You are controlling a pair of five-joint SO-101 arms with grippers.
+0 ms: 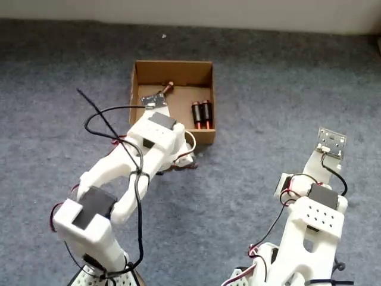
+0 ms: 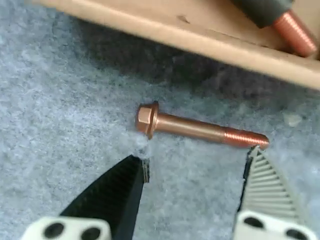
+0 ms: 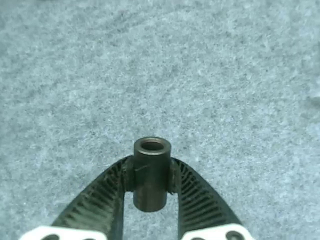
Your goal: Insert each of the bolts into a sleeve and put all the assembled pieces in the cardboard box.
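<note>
Ribbed right tool (image 3: 150, 168) grips dark cylindrical sleeve (image 3: 150, 192).

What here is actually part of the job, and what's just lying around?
Part of the job: copper bolt loose on the carpet; dark sleeve clamped in the right arm's fingers; left arm's fingers, open over the bolt; cardboard box; three pieces inside it.

Just lying about: grey carpet; pale speck on it.
</note>
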